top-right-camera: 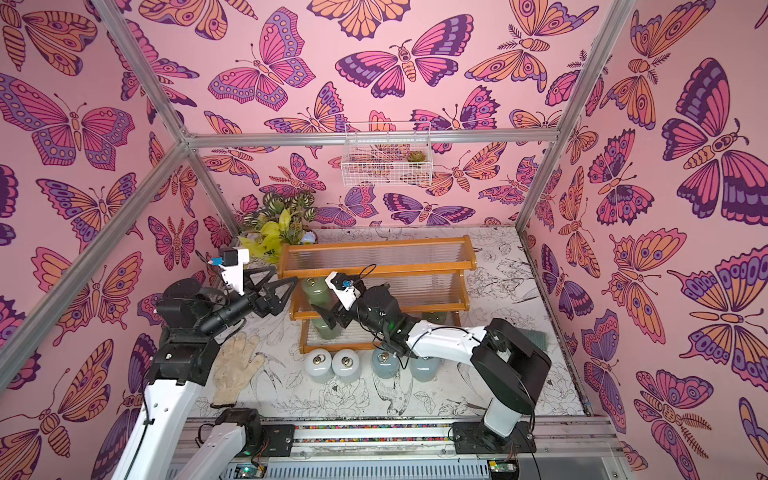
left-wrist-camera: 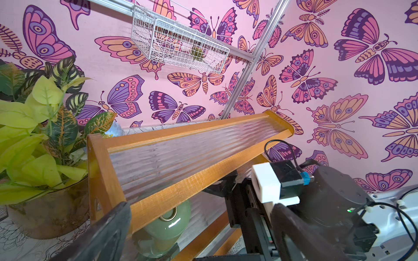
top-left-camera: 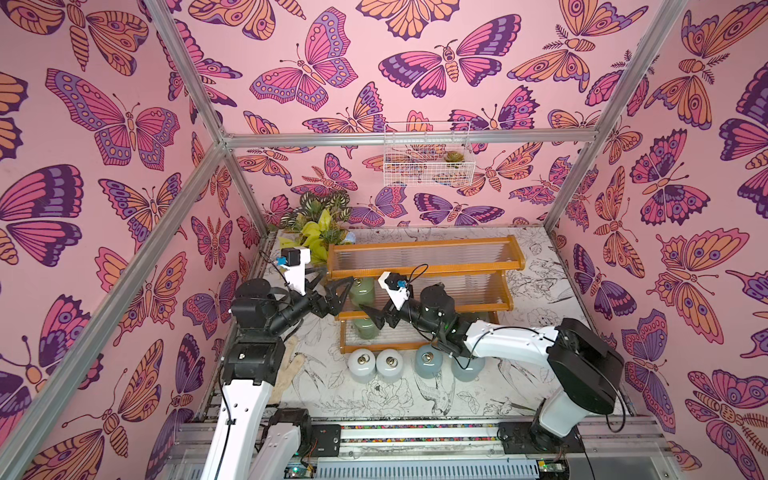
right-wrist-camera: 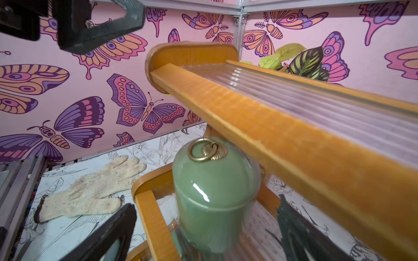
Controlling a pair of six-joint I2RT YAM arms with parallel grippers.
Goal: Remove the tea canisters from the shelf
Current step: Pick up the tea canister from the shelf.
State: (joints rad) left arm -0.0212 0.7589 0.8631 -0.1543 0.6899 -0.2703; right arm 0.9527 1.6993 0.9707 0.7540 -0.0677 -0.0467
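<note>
- Right gripper [right-wrist-camera: 207,205]: jaws apart, facing sage green glossy ceramic canister [right-wrist-camera: 214,198] at left end of orange-brown wooden stepped shelf [right-wrist-camera: 271,126].
- Left gripper [left-wrist-camera: 202,206]: jaws apart, empty, same end.
- White canisters [top-left-camera: 362,362], pale blue canisters [top-left-camera: 430,360]: on bench [top-left-camera: 374,399] along shelf front.

We see the shelf [top-left-camera: 457,268], orange-framed with ribbed clear tiers, standing upright. At its left end a green canister [top-left-camera: 361,291] stands on the middle tier and a second green canister [top-left-camera: 368,330] on the bottom one; two white canisters [top-left-camera: 361,365] and two blue canisters [top-left-camera: 430,362] stand in a row just in front of it
</note>
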